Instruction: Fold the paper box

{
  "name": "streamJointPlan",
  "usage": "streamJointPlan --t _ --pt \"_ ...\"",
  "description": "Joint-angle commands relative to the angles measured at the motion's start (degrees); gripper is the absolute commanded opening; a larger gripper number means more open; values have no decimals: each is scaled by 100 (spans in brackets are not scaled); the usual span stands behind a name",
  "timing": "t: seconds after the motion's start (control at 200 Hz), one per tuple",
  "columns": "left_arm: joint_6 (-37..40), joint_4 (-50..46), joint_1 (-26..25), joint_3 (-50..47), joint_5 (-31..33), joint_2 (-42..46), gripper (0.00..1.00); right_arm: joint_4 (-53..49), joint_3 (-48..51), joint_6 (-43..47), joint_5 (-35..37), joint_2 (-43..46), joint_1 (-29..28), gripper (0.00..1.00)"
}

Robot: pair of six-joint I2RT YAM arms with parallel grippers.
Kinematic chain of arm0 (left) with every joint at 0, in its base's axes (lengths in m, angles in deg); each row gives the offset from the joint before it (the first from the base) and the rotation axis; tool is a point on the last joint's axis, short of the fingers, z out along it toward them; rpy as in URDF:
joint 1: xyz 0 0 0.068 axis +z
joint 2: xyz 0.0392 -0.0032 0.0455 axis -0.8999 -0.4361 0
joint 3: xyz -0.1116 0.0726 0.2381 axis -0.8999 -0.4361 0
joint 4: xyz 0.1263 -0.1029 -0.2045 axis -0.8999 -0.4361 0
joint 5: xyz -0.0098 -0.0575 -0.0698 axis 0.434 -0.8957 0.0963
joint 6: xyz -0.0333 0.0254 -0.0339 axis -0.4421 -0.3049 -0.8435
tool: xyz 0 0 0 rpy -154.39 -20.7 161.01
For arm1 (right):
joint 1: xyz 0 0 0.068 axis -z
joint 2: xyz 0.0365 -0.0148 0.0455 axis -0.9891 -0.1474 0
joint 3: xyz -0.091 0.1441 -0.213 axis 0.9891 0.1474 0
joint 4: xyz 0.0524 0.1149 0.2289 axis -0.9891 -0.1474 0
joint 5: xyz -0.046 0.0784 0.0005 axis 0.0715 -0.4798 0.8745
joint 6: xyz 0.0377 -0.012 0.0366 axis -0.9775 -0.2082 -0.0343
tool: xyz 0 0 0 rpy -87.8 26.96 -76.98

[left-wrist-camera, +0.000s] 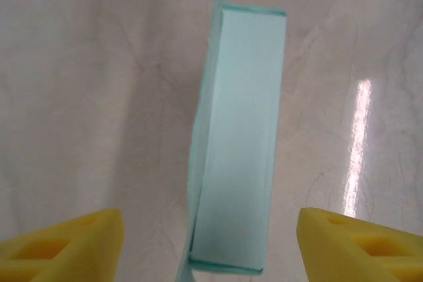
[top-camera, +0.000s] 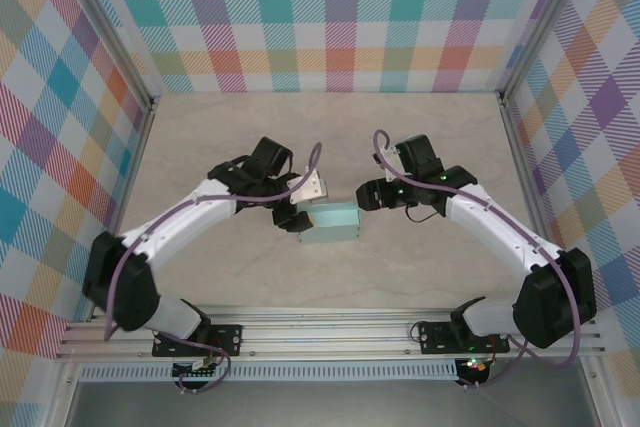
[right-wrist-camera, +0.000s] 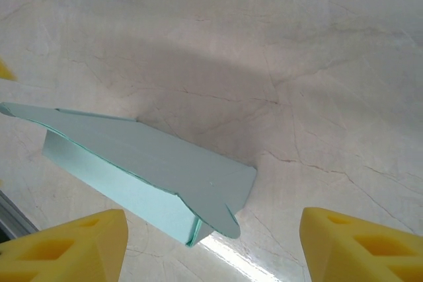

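Top view: paper box (top-camera: 330,224) sits in the middle of the table (top-camera: 250,127), body folded up, with left gripper (top-camera: 292,217) and right gripper (top-camera: 368,195) at its ends. Left wrist: yellow fingers (left-wrist-camera: 73,246) spread wide either side of the box, clear gaps, gripping nothing. Right wrist: jaws likewise apart and empty, box just ahead; an end flap (right-wrist-camera: 221,212) looks untucked, so closing it probably remains.

Nothing here can be read — no word, number, label or brand. The paper box (top-camera: 333,224), at the middle of the top view, has plain pale-green faces (the broad side and the flap alike, seen close in both wrist views). The table (top-camera: 420,137) carries only marble veining, and the checked walls (top-camera: 330,17) across the upper part of the frame show colored stripes alone — no lettering on either.
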Motion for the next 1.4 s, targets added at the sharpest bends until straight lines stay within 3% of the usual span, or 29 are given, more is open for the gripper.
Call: streamJointPlan --t 0.0,0.165,0.375,0.575,0.84,0.98,1.395 --pt "-1424 819 19 -566 639 719 67 -386 -189 96 350 251 -75 68" --pt "-2853 1366 12 -1261 1170 1559 62 -660 -248 13 679 265 -238 66" --pt "-3774 1536 11 -1738 1635 2046 57 -617 -275 17 876 245 -523 62" --pt "-3878 1154 -79 -1591 1363 1671 55 -690 -412 135 885 46 -613 58" --pt "-3859 825 -251 -1273 2042 1150 55 -680 -535 276 832 -435 -649 58" --pt "-3888 785 -268 -1150 2082 954 55 -618 -636 298 661 -676 -684 57" --pt "-4277 744 -313 -1120 1961 763 44 -574 -583 80 733 -713 -798 50"
